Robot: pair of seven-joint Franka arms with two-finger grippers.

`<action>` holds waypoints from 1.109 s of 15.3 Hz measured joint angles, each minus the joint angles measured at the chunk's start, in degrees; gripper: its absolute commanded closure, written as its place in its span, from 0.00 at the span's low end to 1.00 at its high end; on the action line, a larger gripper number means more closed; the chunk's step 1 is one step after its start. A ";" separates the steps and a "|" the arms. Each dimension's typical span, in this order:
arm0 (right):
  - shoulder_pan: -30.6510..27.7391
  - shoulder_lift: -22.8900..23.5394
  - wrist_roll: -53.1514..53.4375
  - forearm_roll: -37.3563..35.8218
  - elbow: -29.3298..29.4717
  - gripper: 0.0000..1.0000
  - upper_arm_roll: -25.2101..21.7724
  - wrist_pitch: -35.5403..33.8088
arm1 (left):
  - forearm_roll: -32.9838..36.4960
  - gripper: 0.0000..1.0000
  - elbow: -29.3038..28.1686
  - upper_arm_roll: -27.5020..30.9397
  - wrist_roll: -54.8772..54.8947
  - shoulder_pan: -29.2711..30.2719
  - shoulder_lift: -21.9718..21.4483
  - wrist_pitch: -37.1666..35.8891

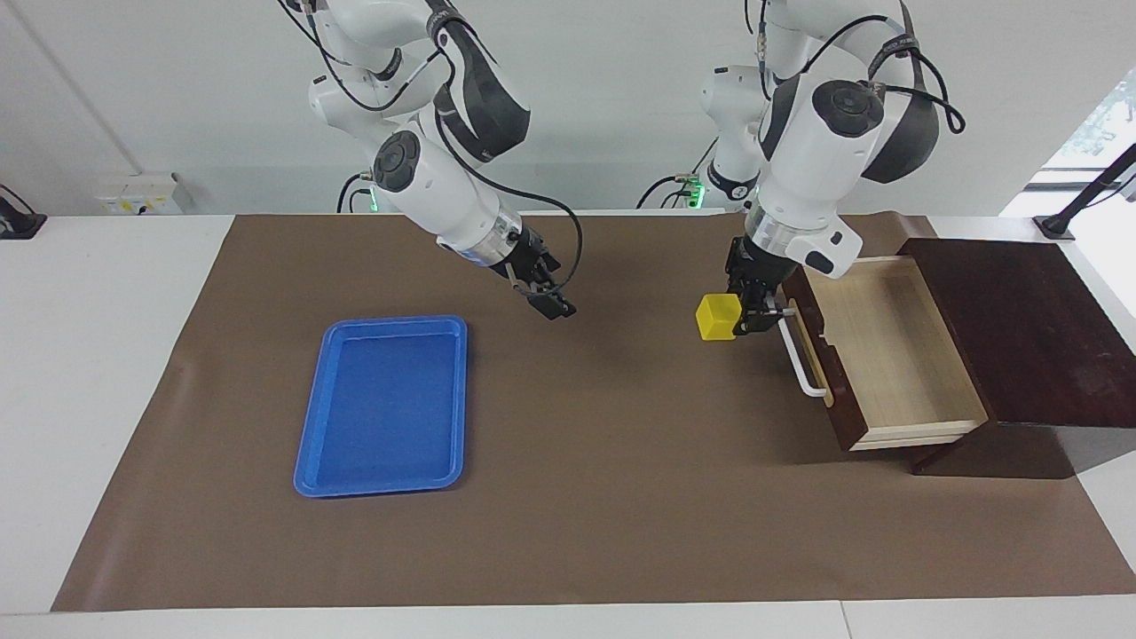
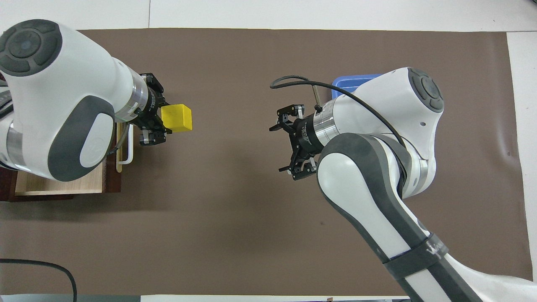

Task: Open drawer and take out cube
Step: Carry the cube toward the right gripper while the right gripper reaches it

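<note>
Over the brown mat, just out past the drawer's white handle, the left end effector is pinching the yellow cube up in the air, fingers clamped on the side of the cube that faces the drawer, so the cube sticks out from the fingertips toward the right arm's end of the surface. In the overhead view the cube sits right at the tip of the left end effector, clear of the drawer front and the handle. The drawer is pulled fully open out of its dark wooden box, and its pale inside is showing. Relative to the drawer, there's a wide stretch of bare mat running toward the blue tray, which lies flat well apart from it at the right arm's end; the tray's long side runs from nearer the robots to farther from them. The right end effector hangs over that open mat between the tray and the drawer, fingers spread wide and holding nothing; from overhead it points toward the cube with a good gap between them. As for the cube, it's pretty much equal on all sides so no real long axis, and it's held about level with one flat face up.
</note>
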 measured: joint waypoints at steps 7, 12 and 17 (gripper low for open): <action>3.91 3.63 0.43 4.70 1.92 0.00 -0.02 3.40 | 0.00 1.00 0.02 -0.06 -11.21 -7.39 0.25 0.92; 4.50 5.41 0.48 4.68 3.31 0.00 -0.38 4.07 | 0.70 1.00 -0.25 0.08 -14.47 -11.09 0.64 1.08; 5.01 6.02 0.48 4.70 4.36 0.00 -0.32 4.95 | 0.75 1.00 -1.24 0.08 -14.51 -11.62 0.80 1.09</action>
